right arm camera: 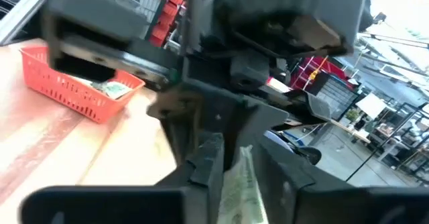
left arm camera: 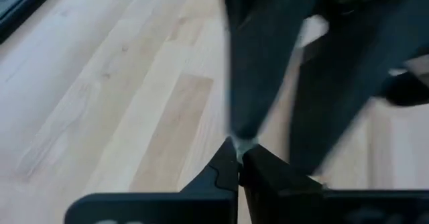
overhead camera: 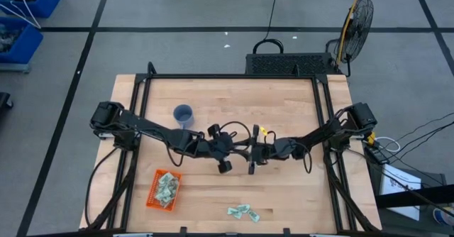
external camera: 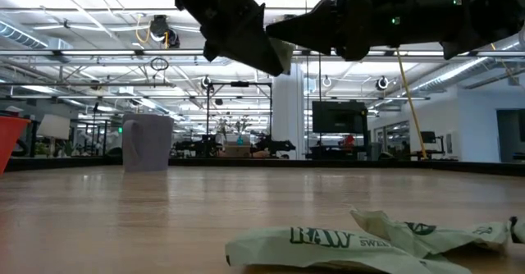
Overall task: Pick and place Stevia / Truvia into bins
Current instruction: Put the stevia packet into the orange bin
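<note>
Both arms meet above the table's middle. My left gripper (overhead camera: 239, 152) (left arm camera: 239, 158) is shut on one pale green-and-white Stevia sachet (right arm camera: 241, 190). The same sachet stands between the spread fingers of my right gripper (overhead camera: 253, 154) (right arm camera: 240, 151), which faces the left one. The orange mesh bin (overhead camera: 164, 189) (right arm camera: 74, 83) sits near the front left and holds several sachets. A few loose sachets (overhead camera: 243, 212) (external camera: 344, 241) lie flat on the table by the near edge. My left gripper pinches the sachet's end (left arm camera: 242, 142) between its two fingertips, coming in slanting downward from the table's left. The sachet is lifted clear of the table and shows edge-on past the fingers. My right gripper's fingers (right arm camera: 209, 158) flank the sachet's other end; I cannot tell whether they touch it.
A blue-grey cup (overhead camera: 183, 114) (external camera: 148, 143) stands upright toward the far left of the table. A black frame (overhead camera: 234, 77) runs round the table's far and side edges. Bare wood lies between the bin and the loose sachets.
</note>
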Motion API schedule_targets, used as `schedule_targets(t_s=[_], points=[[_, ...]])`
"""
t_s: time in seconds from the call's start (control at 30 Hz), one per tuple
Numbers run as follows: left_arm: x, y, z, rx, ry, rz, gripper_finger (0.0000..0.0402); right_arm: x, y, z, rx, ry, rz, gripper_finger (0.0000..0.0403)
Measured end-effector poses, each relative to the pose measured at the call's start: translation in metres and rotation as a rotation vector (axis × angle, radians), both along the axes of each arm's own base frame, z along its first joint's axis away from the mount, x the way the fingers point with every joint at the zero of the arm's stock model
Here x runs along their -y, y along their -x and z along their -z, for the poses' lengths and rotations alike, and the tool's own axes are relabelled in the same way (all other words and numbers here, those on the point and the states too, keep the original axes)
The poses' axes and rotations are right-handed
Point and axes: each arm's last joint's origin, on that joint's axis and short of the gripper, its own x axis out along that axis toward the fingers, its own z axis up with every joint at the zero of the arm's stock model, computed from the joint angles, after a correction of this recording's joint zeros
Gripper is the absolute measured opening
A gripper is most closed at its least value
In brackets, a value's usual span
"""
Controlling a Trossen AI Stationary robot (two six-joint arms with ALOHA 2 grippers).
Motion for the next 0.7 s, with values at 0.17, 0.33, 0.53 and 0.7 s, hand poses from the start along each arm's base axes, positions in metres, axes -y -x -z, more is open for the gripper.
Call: schedule_targets(t_s=[0.17, 0.33, 0.53, 0.7], points=[[-0.001, 0.016, 0.000, -0.121, 0.037, -0.049, 0.0006, 0.000, 0.000, 0.000, 0.001, -0.008, 0.000, 0.0129], [0.011, 0.054, -0.009, -0.312, 0.131, -0.135, 0.0007, 0.000, 0.000, 0.001, -0.008, -0.004, 0.001, 0.0153], [0.047, 0.111, -0.014, -0.611, 0.284, -0.239, 0.0007, 0.002, -0.001, 0.003, -0.025, 0.001, 0.009, 0.0155], [0.091, 0.152, -0.009, -0.849, 0.375, -0.272, 0.0005, 0.003, -0.001, 0.003, -0.025, 0.002, 0.012, 0.0152]])
